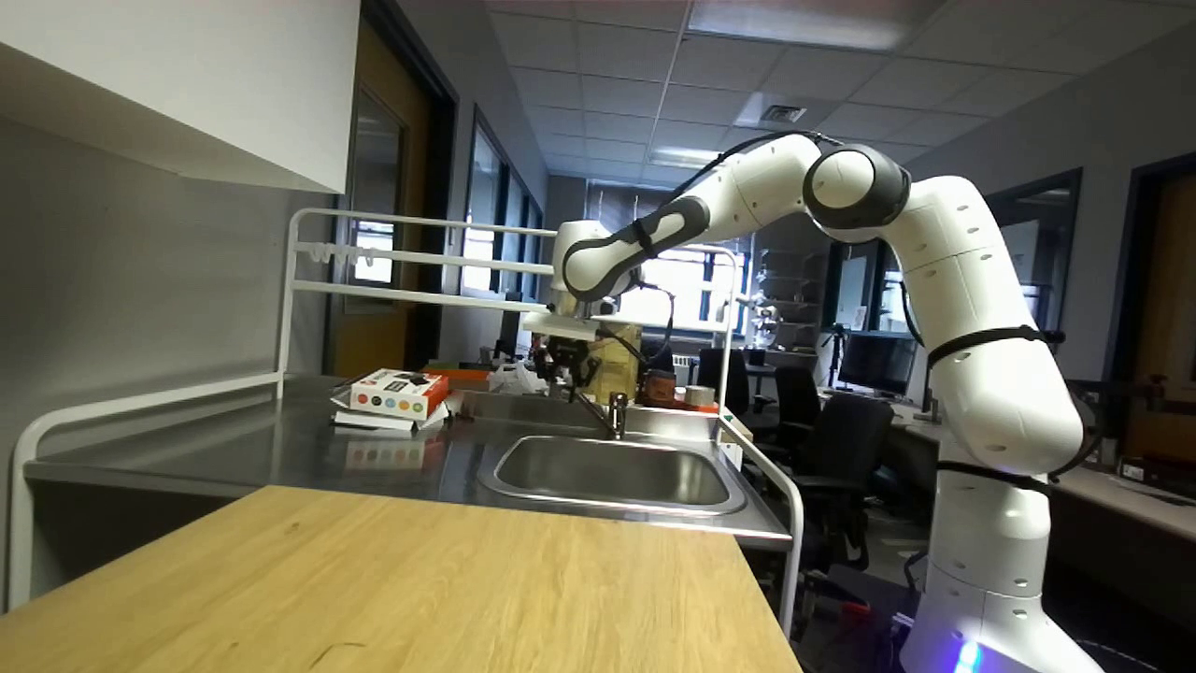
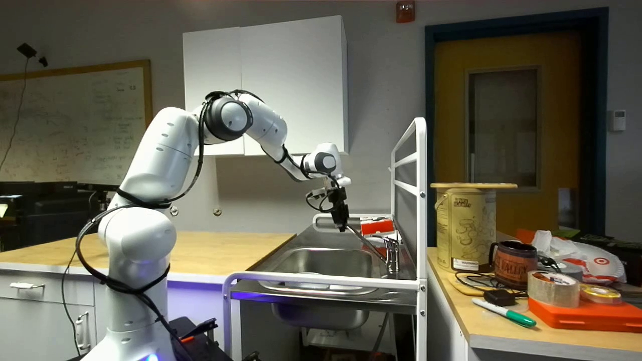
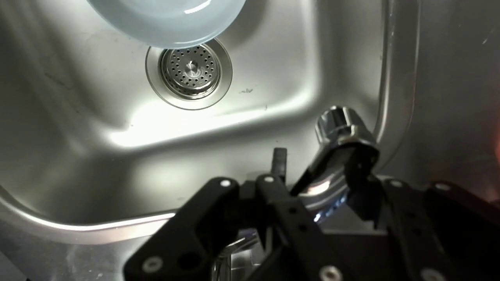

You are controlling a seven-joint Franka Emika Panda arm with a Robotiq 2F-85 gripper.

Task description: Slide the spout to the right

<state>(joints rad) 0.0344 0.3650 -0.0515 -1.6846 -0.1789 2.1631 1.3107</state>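
In the wrist view the gripper [image 3: 320,166] comes in from the bottom of the frame, right of centre, its fingers [image 3: 279,160] partly spread to either side of the shiny metal spout [image 3: 339,121]. The finger nearer the middle of the frame stands apart from the spout's end; whether the finger farther right touches it cannot be told. The spout slants up to the right, its tip in front of the lower right corner of the steel sink [image 3: 97,93]. A pale blue bowl [image 3: 168,23], cut off by the top edge, overlaps the drain [image 3: 191,70] left of centre.

In an exterior view the white arm [image 2: 156,145] rises at the left of the frame and bends down to just right of centre, where the gripper is at the raised end of the spout. A green-capped marker [image 2: 504,312] lies at lower right. In an exterior view a wooden tabletop [image 1: 420,579] spreads across the bottom of the frame
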